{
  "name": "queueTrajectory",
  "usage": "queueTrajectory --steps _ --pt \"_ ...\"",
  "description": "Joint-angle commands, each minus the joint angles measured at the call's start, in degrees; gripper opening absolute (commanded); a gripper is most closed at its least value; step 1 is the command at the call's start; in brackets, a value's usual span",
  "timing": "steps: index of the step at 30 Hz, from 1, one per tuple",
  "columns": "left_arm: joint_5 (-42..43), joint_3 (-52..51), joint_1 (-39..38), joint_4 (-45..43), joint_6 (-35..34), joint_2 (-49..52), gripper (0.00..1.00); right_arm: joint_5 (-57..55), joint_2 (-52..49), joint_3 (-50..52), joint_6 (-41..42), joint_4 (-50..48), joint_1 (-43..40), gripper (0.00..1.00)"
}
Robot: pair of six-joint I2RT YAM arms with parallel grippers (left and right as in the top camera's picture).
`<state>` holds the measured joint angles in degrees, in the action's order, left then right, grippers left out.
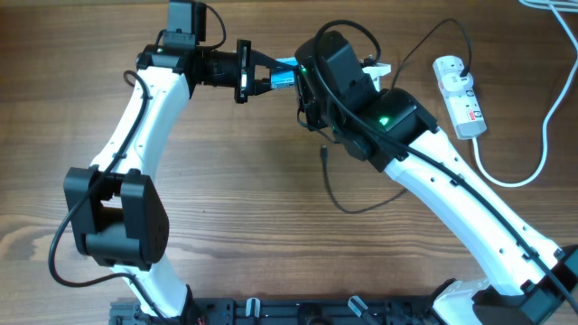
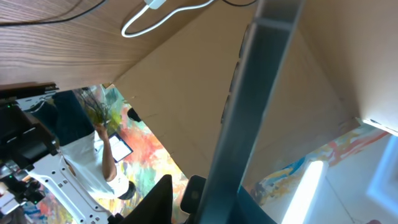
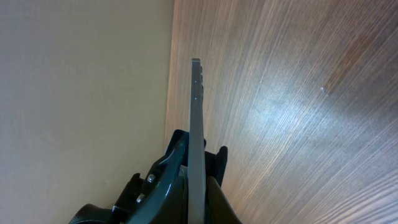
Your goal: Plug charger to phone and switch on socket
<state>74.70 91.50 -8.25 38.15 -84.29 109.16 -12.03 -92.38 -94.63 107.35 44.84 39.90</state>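
The phone [image 1: 285, 74] is held on edge above the table's back, between the two arms. My right gripper [image 3: 199, 143] is shut on the phone [image 3: 197, 106], whose thin edge runs straight up between its fingers; overhead, its own wrist hides it. My left gripper [image 1: 269, 78] has its fingers on either side of the phone's near end [image 2: 249, 124]. A strip of background shows beside one finger [image 2: 158, 199], so I cannot tell whether it grips. The charger's connector tip [image 1: 322, 153] lies loose on the table below the phone. The socket [image 1: 459, 95] lies at the back right.
The socket's thick white cord [image 1: 533, 171] loops along the right edge. A black cable [image 1: 433, 41] arcs from behind the right arm toward the socket. The charger's cable curls across the wood [image 1: 348, 206] under the right forearm. A cardboard wall [image 2: 186, 93] stands behind the table.
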Motion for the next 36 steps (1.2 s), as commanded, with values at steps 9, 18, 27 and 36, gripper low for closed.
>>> queueTrajectory --steps 9,18,27,36 --pt "0.46 1.2 -0.11 -0.44 -0.17 -1.7 0.04 6.14 -0.09 -0.33 -4.02 -0.48 0.66 0.15" --pt "-2.12 1.2 -0.11 -0.44 1.62 -1.7 0.04 5.42 0.35 -0.33 -14.69 -0.55 0.5 0.39" --pt "-13.79 1.2 -0.04 -0.44 11.28 -1.6 0.04 -3.52 9.14 -0.33 -44.5 -0.28 -0.26 0.82" --pt "-20.57 1.18 -0.07 0.31 34.16 -1.6 0.04 -5.9 12.5 -0.15 -67.78 16.41 -2.36 1.0"
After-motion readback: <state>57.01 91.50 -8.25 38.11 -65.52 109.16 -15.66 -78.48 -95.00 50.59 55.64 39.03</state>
